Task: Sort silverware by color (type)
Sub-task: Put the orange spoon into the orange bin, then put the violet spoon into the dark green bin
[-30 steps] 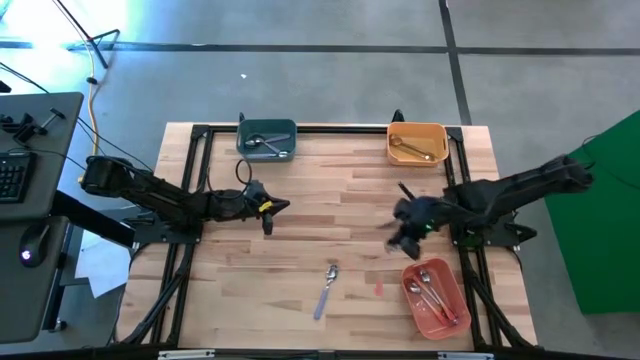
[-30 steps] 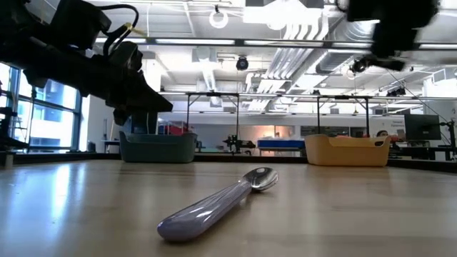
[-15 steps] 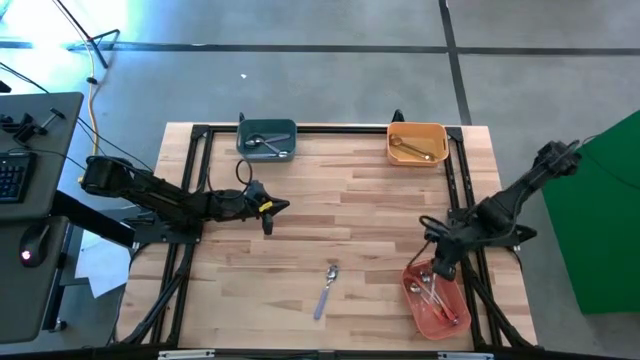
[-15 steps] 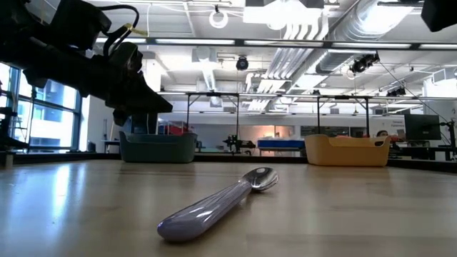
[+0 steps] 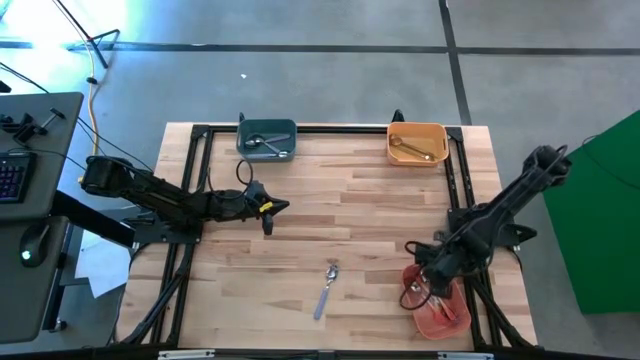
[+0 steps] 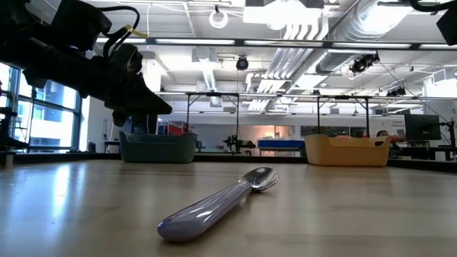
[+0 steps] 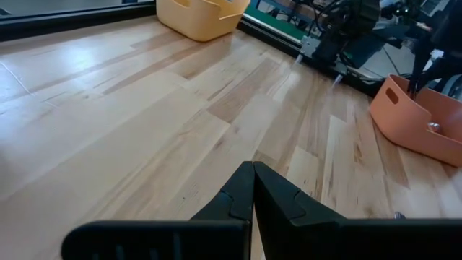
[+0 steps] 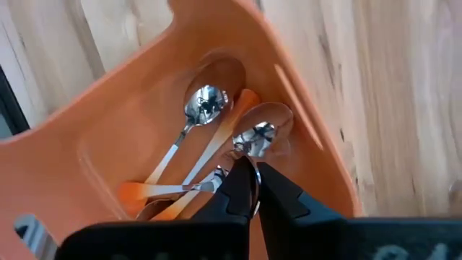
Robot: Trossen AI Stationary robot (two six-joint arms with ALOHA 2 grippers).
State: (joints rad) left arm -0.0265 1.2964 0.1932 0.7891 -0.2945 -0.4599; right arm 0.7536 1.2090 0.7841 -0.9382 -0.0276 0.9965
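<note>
Right tool point(image 5: 418, 290) moved over red-pink bin point(image 5: 447, 318) | spoons point(image 8: 216, 137) inside

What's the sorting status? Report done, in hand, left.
Done: spoons lie in the teal bin, the orange bin and the red-pink bin. In hand: a spoon; the right hand, shut on it, is inside the red-pink bin; the left hand, shut, waits mid-table. Left: the lavender-handled spoon.

The middle of the table point(image 5: 380, 200) is bare wood, so a gripper could pass there, with only the lavender spoon point(image 5: 326, 289) lying near the front. The left gripper point(image 5: 268, 211) hangs over the left-middle. The right gripper point(image 5: 433, 269) blocks the red-pink bin point(image 5: 452, 322).
</note>
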